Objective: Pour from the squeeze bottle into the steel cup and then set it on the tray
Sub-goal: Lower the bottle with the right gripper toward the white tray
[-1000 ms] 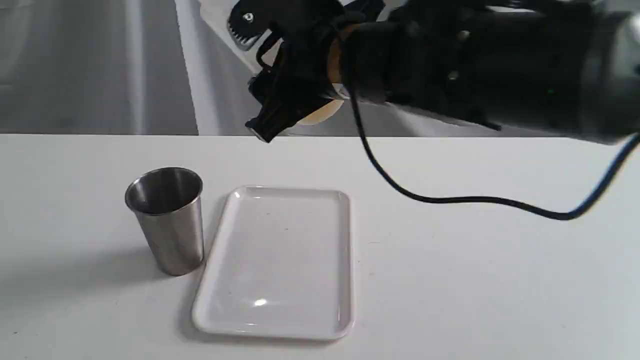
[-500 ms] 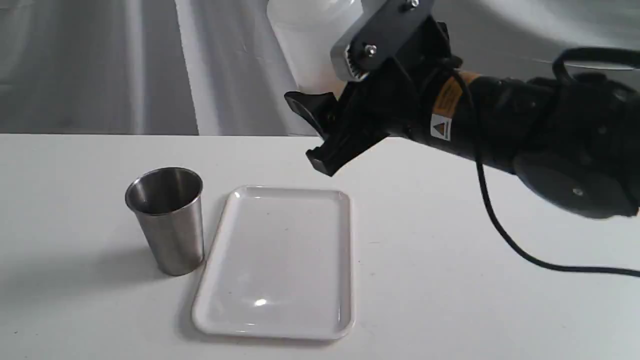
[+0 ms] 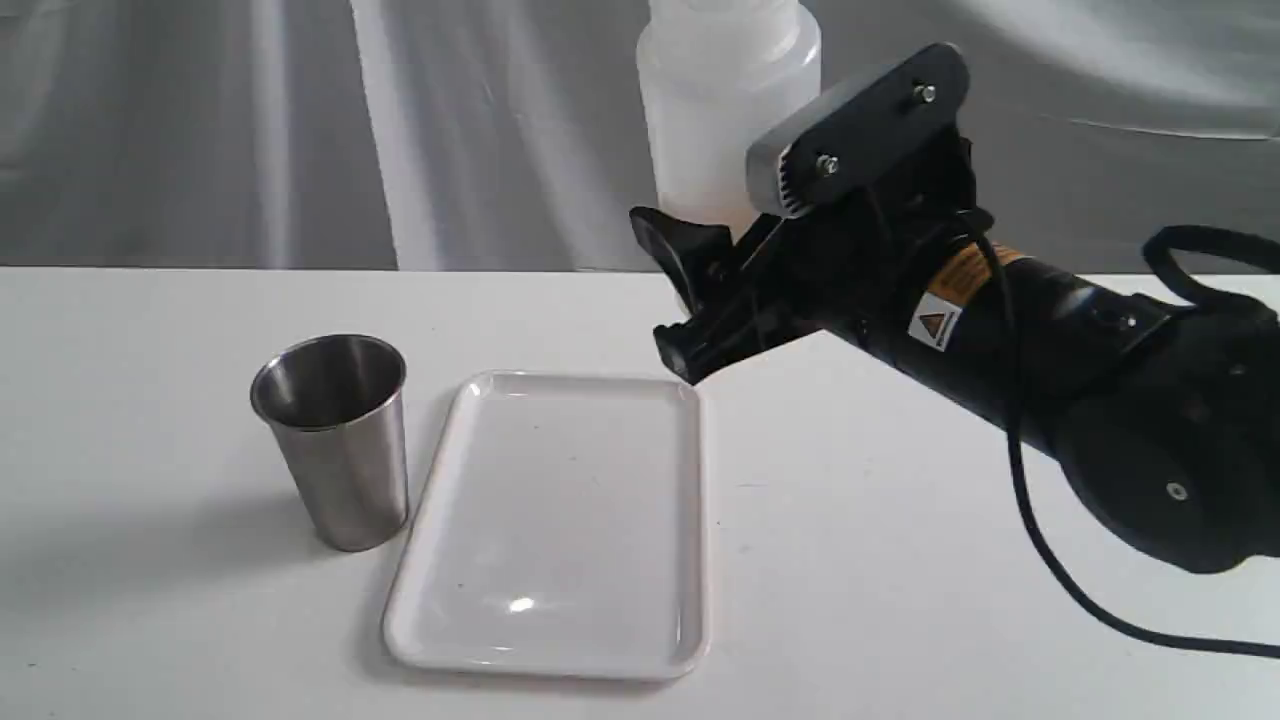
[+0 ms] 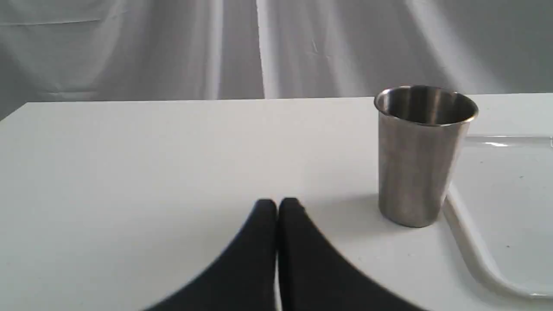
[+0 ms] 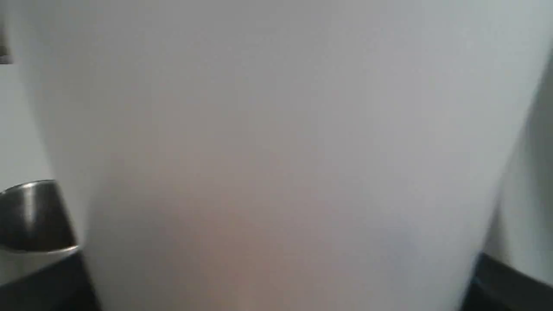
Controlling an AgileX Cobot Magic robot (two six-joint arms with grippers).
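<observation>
- Pinched in the right gripper: the squeeze bottle, clamped low on its body, upright, lifted clear of the table.
- Fills the right wrist view edge to edge; faint amber tint low down, level hard to judge, possibly little left.
- Probably light, soft-walled, slick plastic. Best held low to mid body, firmly enough not to slip, gently enough not to squirt early.
- Below and just ahead of those fingertips: the tray. Beyond its far side, well apart from the grip: the steel cup, upright.
- Left gripper: pressed together, empty, with the cup near ahead, not touching.
</observation>
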